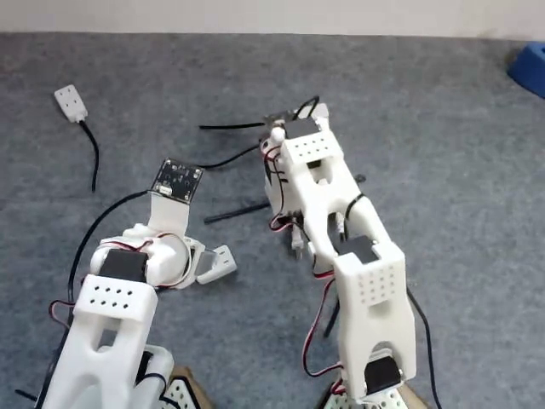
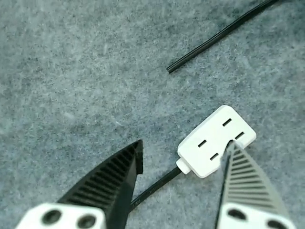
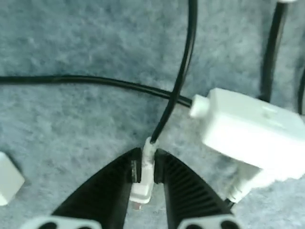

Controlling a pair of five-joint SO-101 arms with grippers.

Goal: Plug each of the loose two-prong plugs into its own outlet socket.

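Right jaws clench a plug [image 3: 142, 183]; left jaws released around a socket [image 2: 214, 143].
The white plug sits near another outlet socket [image 3: 252, 129] at the high view's centre; the left jaws' socket lies on the grey tabletop [image 2: 71, 71].

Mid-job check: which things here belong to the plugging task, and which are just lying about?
Job: plug, held in right gripper; white socket beside it; second socket at open left gripper; third socket, far off.
Lying about: blue object at the mat's edge.

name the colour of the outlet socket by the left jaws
White outlet socket; left wrist view.
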